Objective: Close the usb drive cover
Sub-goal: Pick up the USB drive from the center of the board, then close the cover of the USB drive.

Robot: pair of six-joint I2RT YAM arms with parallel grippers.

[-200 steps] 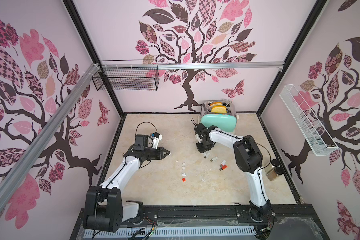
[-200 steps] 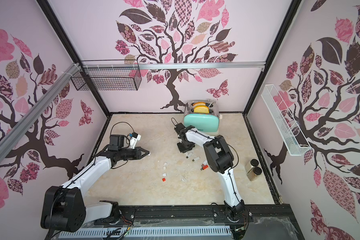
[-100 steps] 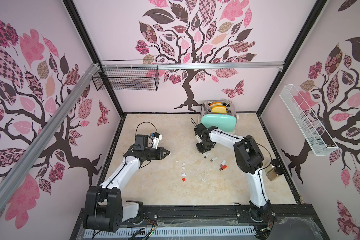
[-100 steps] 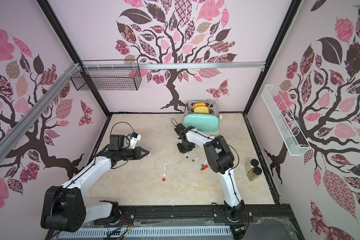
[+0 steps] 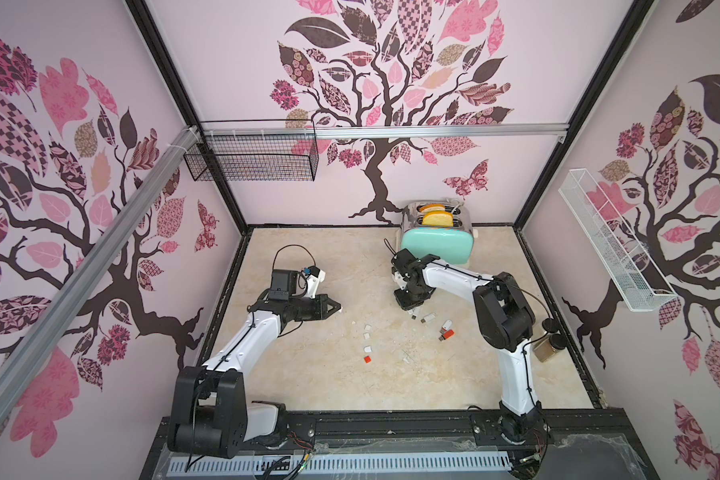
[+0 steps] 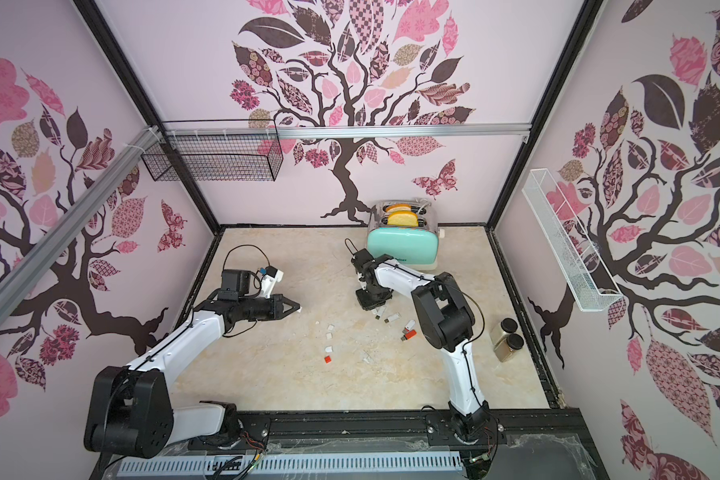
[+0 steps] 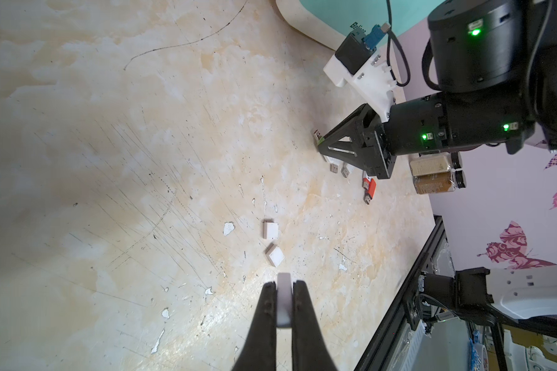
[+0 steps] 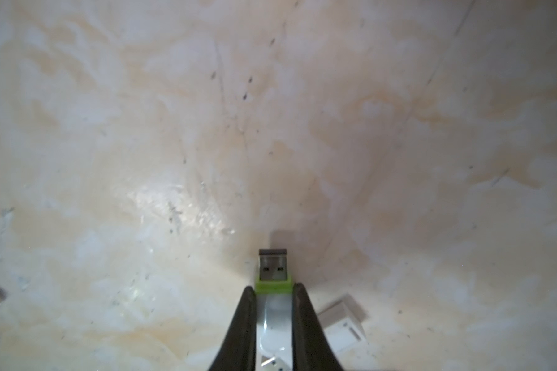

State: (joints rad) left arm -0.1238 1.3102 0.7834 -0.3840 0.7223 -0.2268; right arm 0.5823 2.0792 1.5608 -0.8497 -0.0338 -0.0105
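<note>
Skip the spare caps lying loose on the table up front. The left gripper is already pinched on a white cap, and further back the right gripper is clamped on the drive, low at the table near the toaster with the plug poking out past its tips. I'd lift the drive clear, square the cap's open end to the plug and push straight along it, since any tilt will probably jam it or twist it in the grip.
</note>
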